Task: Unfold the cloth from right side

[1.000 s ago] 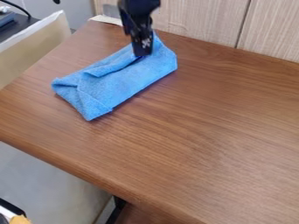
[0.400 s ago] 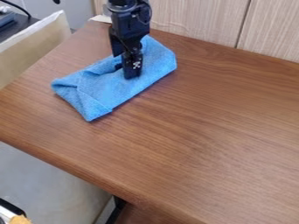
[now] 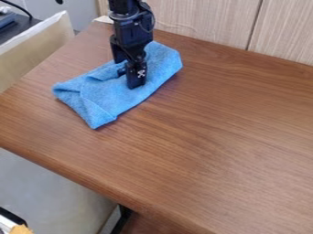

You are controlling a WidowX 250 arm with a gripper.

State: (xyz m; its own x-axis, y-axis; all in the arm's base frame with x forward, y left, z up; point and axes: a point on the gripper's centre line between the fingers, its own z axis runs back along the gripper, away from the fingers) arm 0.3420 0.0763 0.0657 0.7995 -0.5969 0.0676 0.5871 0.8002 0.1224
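The black gripper [image 3: 129, 78] hangs down over the middle of the blue cloth [image 3: 105, 97], its lower end against the cloth's upper surface. Whether it holds any of the fabric is unclear. The cloth lies folded in a long strip, slanting from the lower left to the upper right on the brown table. A raised fold runs along its upper left side, and a creased flap crosses its lower left end. The gripper covers part of the cloth's middle.
The wooden table [image 3: 202, 132] extends to the right and front of the cloth. A pale wood-grain panel [image 3: 202, 20] stands along its back edge. At the left is a beige board [image 3: 36, 55] beside the table.
The gripper came down and toward the lower left, from the cloth's upper right part to its middle. The cloth has shifted slightly left, its right end drawn in a little.
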